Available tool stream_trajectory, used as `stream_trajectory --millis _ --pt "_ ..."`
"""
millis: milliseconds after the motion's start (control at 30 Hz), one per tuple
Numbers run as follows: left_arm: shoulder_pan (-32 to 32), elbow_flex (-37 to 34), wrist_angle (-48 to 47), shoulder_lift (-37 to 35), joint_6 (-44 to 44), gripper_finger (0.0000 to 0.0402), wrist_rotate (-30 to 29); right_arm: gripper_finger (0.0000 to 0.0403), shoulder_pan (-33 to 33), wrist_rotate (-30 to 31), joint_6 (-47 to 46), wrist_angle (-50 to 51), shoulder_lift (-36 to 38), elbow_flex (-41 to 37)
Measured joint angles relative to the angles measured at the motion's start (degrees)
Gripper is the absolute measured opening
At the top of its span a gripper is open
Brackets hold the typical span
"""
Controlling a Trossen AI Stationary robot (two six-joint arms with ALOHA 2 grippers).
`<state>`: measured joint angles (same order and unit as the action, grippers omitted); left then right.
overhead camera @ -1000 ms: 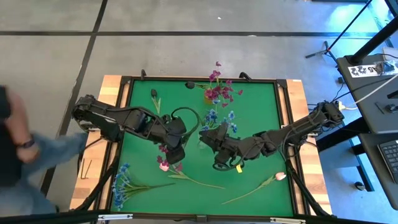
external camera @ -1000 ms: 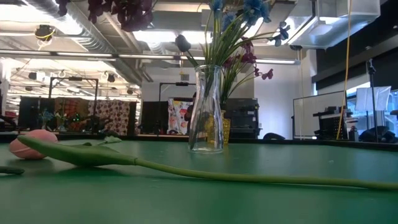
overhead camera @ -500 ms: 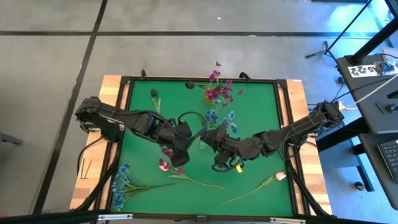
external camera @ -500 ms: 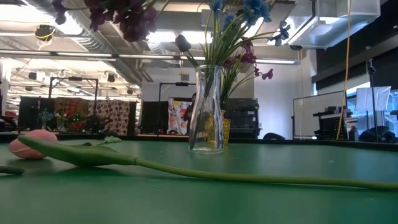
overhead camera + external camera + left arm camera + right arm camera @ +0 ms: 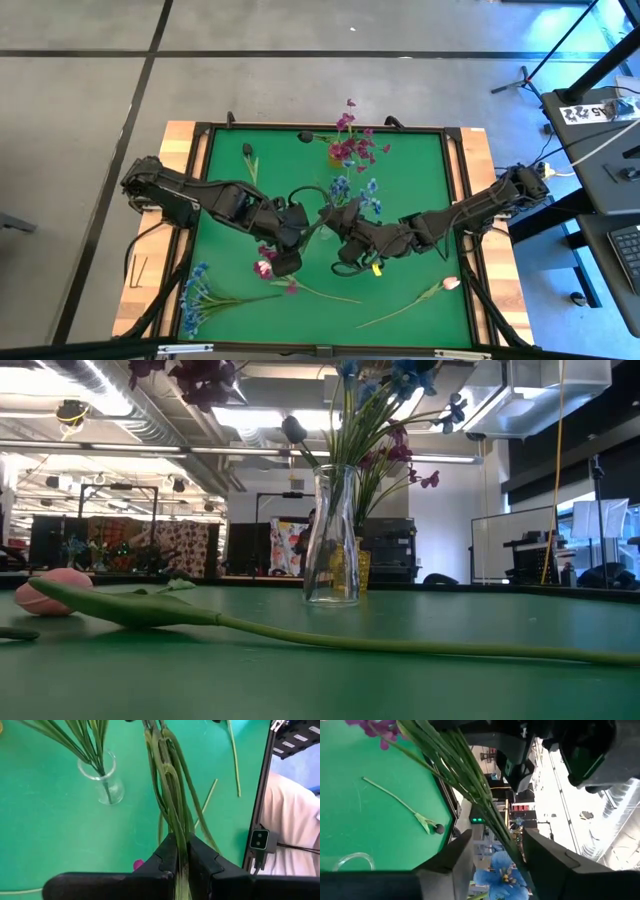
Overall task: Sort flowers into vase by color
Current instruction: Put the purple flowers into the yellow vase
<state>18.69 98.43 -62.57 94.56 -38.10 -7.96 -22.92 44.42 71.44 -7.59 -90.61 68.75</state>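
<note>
A magenta spray (image 5: 268, 253) hangs in the air over the middle of the green table (image 5: 420, 180), its blossoms (image 5: 200, 372) high above the cloth. My left gripper (image 5: 182, 842) is shut on its bundle of green stems (image 5: 170, 785). The stems run on toward my right gripper (image 5: 497, 834), which is open with the stems (image 5: 470, 785) passing between its fingers; whether they touch it I cannot tell. A glass vase (image 5: 330, 540) holds blue flowers (image 5: 348, 190). Behind it a yellow vase (image 5: 335, 157) holds magenta flowers. My left gripper pinches the bundle of several green stems (image 5: 181, 832) between its two fingers, close behind the blossoms. The fingers slant down from the table's left and lie roughly along the stems. The spray is lifted clear of the table, its stem ends reaching toward my right gripper.
A pink-white tulip (image 5: 262, 268) lies under the held spray, its stem (image 5: 400, 645) running right. Another tulip (image 5: 450, 283) lies near right, a blue spray (image 5: 195, 295) near left, and dark-budded stems (image 5: 248, 155) at the far left. A person's light sleeve (image 5: 295, 820) shows beyond the table frame.
My left gripper has carried the magenta spray a little toward the table's near edge. A person at the table's left side has gone out of the high view.
</note>
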Motion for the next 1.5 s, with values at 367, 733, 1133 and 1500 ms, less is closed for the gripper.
stream_trajectory --millis 367,733,1133,1500 --pt "0.09 0.0 0.07 0.0 0.28 0.0017 0.17 0.0039 0.07 1.09 -0.45 0.45 0.0 0.0" --pt "1.39 0.0 0.29 -0.07 1.43 0.0036 -0.19 0.0028 0.02 0.87 -0.48 0.21 0.0 -0.04" --pt "1.64 0.13 -0.54 -0.62 3.34 0.0111 2.15 0.0023 0.08 1.49 -0.71 -0.29 0.0 -0.04" --pt "2.86 14.77 -7.94 -0.96 6.25 0.0153 -3.43 0.0022 0.09 1.51 -0.88 -3.35 0.13 0.02"
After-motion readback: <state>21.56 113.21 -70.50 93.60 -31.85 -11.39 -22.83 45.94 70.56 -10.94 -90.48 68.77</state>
